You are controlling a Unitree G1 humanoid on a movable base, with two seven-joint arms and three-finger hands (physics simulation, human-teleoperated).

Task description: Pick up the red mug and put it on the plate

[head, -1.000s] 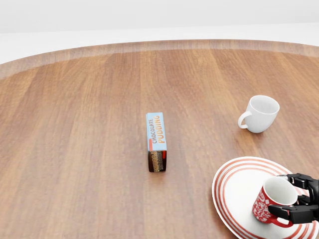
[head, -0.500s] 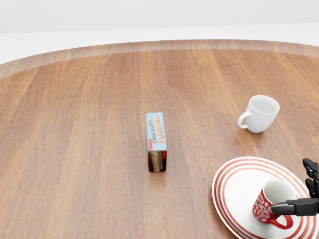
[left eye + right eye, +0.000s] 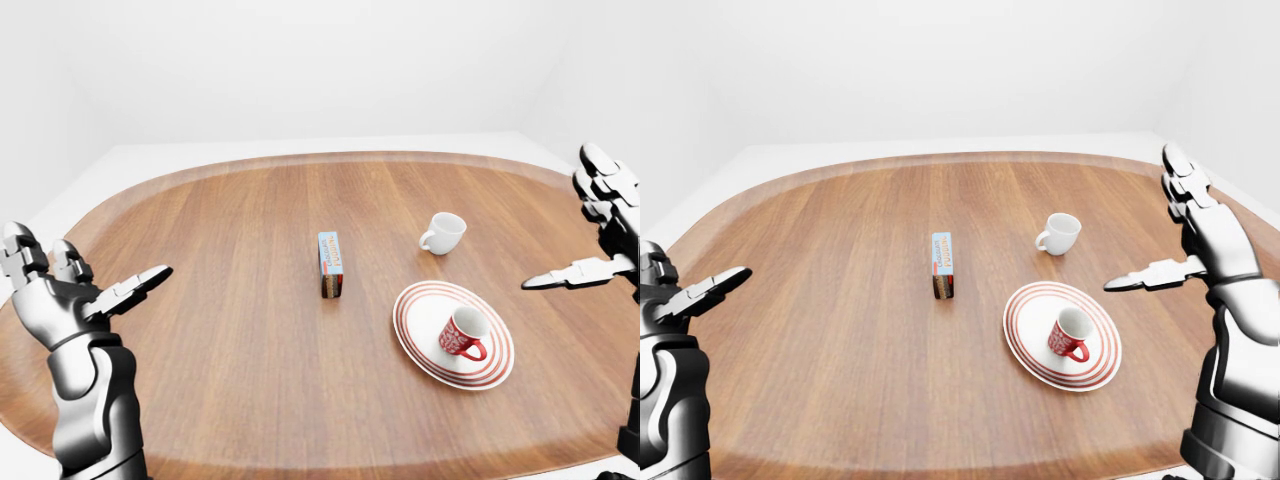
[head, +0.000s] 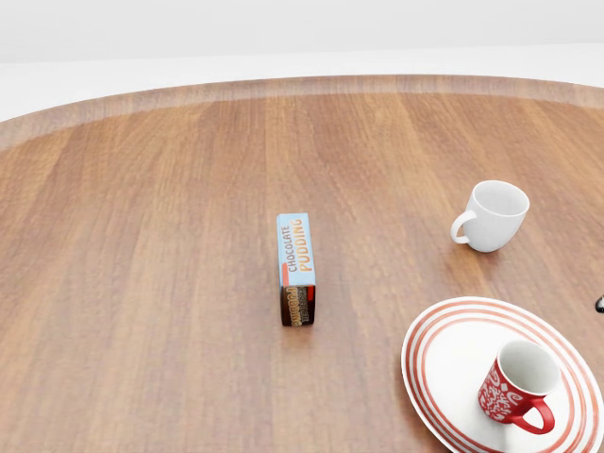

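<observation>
The red mug (image 4: pixel 515 387) is sitting upright on the plate (image 4: pixel 444 359) while each robot hand, right (image 3: pixel 1185 235) and left (image 3: pixel 70 295), is hovering open and empty, so only a stray swing risks toppling it.

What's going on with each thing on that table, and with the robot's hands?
Red mug: upright on the plate, released.
Plate: flat on the table.
White mug: upright, empty.
Pudding box: on its side.
Right hand: open, raised clear.
Left hand: open, empty.
</observation>
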